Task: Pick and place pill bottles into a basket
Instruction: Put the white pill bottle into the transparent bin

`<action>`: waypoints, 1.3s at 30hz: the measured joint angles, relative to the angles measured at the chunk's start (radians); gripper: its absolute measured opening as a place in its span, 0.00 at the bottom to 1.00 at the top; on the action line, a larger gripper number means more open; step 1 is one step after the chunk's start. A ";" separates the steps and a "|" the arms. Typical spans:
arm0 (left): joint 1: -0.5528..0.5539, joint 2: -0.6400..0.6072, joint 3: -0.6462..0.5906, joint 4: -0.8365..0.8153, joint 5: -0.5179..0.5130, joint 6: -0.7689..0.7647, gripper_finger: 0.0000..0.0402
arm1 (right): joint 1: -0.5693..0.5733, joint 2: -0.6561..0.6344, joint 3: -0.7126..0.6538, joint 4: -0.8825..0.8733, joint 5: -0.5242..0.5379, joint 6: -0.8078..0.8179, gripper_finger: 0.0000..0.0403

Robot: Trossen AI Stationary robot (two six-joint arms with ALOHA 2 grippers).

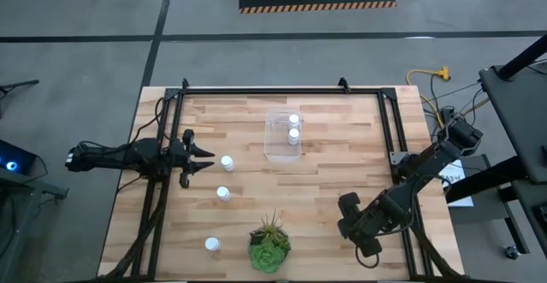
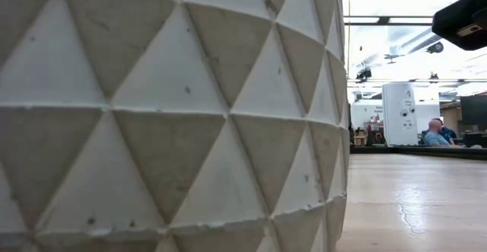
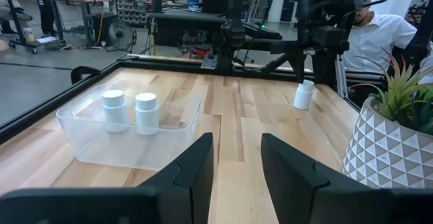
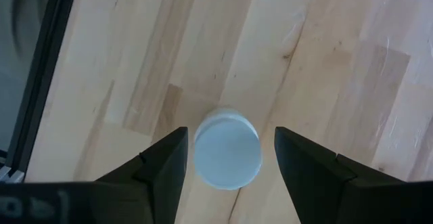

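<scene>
A white pill bottle (image 4: pixel 227 158) stands upright on the wooden table at the near right. My right gripper (image 4: pixel 230 132) hangs over it, open and pointing steeply down, with a finger on either side of the cap and a gap on both sides. The left wrist view shows this bottle (image 3: pixel 304 94) on the table under my right arm. In the high view my right gripper (image 1: pixel 357 227) hides it. Two bottles (image 1: pixel 294 127) stand in the clear basket (image 1: pixel 272 150) at the far middle. Three more (image 1: pixel 227 161) (image 1: pixel 223 193) (image 1: pixel 212 244) stand on the left half. My left gripper (image 1: pixel 208 158) waits at the left, level and slightly open on nothing.
A green spiky plant in a white triangle-patterned pot (image 1: pixel 270 247) stands at the near edge and fills the low view (image 2: pixel 167 115). A black frame rail (image 4: pixel 34 75) runs close beside my right gripper. A person in a white shirt (image 3: pixel 379 38) sits beyond the table's right side.
</scene>
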 joint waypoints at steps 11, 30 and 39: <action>0.000 0.000 0.000 0.000 0.000 0.000 0.27 | -0.002 0.000 -0.040 0.048 -0.008 0.001 0.52; 0.000 0.000 0.000 0.000 0.000 0.000 0.27 | -0.002 0.000 -0.053 0.053 -0.034 0.027 0.52; 0.000 0.000 0.000 0.000 0.000 0.000 0.27 | -0.003 0.000 -0.056 0.053 -0.034 0.027 0.50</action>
